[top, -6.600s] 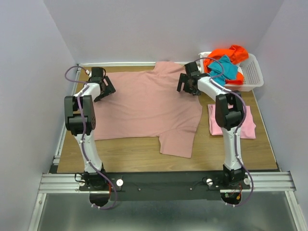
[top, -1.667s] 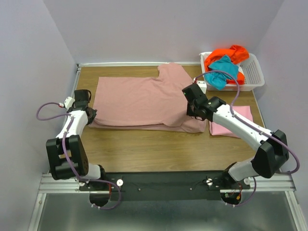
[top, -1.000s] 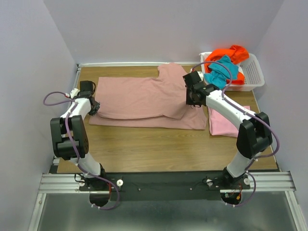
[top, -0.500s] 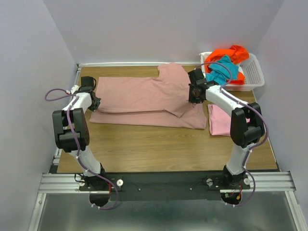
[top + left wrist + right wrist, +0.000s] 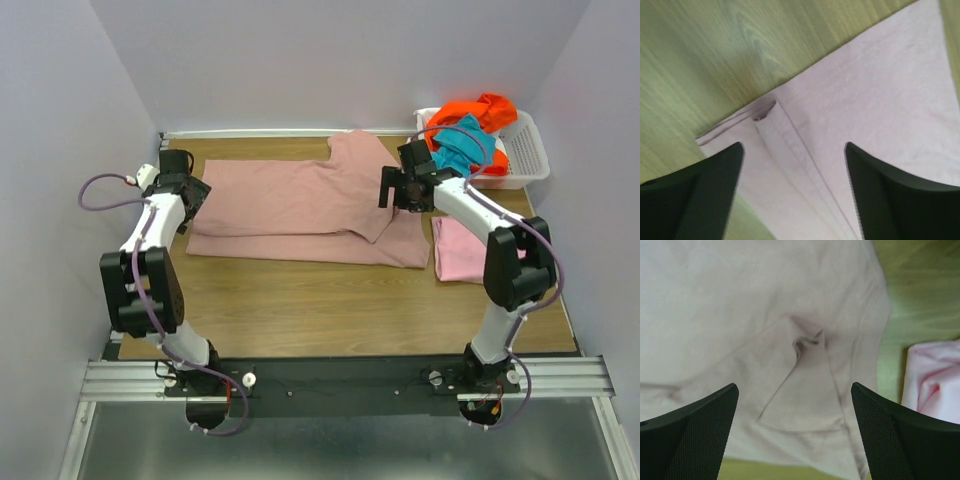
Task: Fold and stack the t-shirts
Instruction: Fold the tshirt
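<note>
The large dusty rose-mauve t-shirt lies on the table, its near half folded up over the far half, one sleeve sticking out at the far edge. My left gripper hovers open and empty over the shirt's left edge; the left wrist view shows the folded hem between my fingers. My right gripper hovers open and empty over the shirt's right end, above the tucked sleeve. A folded light pink t-shirt lies to the right. Orange and teal t-shirts sit in the basket.
The white slotted basket stands at the back right corner. Bare wooden table lies between the shirt and the arm bases. The folded pink shirt's edge shows in the right wrist view.
Both grippers carried the shirt's near edge up over the far half, then let go. They now stand open just above the cloth; the left moved slightly farther left.
</note>
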`<state>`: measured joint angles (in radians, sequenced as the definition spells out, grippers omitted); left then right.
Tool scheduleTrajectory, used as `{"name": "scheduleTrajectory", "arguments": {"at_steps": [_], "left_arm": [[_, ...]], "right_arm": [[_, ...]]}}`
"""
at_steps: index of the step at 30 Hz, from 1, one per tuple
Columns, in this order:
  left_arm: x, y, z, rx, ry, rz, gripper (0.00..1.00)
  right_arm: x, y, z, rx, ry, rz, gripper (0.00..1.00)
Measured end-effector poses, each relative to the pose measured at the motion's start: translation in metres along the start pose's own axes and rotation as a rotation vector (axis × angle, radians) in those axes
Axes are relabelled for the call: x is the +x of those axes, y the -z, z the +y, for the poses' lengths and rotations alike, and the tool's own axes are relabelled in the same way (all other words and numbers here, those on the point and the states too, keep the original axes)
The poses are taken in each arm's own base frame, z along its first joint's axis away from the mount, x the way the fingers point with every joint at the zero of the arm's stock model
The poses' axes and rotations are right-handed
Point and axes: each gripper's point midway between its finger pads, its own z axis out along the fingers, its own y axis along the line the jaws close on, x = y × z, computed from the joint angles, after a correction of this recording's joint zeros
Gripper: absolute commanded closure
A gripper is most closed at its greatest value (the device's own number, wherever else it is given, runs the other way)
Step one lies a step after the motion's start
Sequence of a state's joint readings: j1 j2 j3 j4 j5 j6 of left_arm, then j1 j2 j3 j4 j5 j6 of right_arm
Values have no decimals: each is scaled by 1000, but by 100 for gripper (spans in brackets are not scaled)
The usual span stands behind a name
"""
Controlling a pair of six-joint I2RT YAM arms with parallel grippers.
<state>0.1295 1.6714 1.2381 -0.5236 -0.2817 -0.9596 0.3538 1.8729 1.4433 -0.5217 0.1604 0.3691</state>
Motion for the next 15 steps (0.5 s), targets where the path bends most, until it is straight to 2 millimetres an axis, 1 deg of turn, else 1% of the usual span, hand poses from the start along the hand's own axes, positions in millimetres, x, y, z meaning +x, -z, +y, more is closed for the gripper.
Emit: {"name": "scheduleTrajectory", "arguments": {"at_steps": [1,3,5,6,7,8,9,10,11,13,14,15], "left_arm": [[-1,11,1,19,-2,-13,1],[0,27,1,51,-13,-28,1],[8,41,-3,89,-41,-35,2],[16,46,-6,105,-67,-29,1],[24,47,-8,114,-90,-21,1],[38,48,-11,126,-127,-8,1],[48,47,-12,129,-153,5,1],[62,46,-11,128,-187,26,1],[74,45,-10,129,-216,42,1],[92,42,-5,121,-262,69,1],[95,41,-3,117,-273,74,1],[99,39,0,108,-282,82,1]], "right_arm": [[4,8,2,-23,-6,2,0],[14,22,11,-109,-14,12,0],[26,30,21,-188,-20,33,0],[35,31,28,-242,-22,51,0],[41,32,33,-270,-23,66,0],[52,31,40,-314,-21,96,0],[60,30,45,-336,-19,116,1],[67,28,50,-354,-13,135,1],[74,27,57,-373,-6,156,5],[82,24,68,-402,4,175,9],[84,22,72,-409,8,180,12],[88,19,77,-416,17,189,18]]}}
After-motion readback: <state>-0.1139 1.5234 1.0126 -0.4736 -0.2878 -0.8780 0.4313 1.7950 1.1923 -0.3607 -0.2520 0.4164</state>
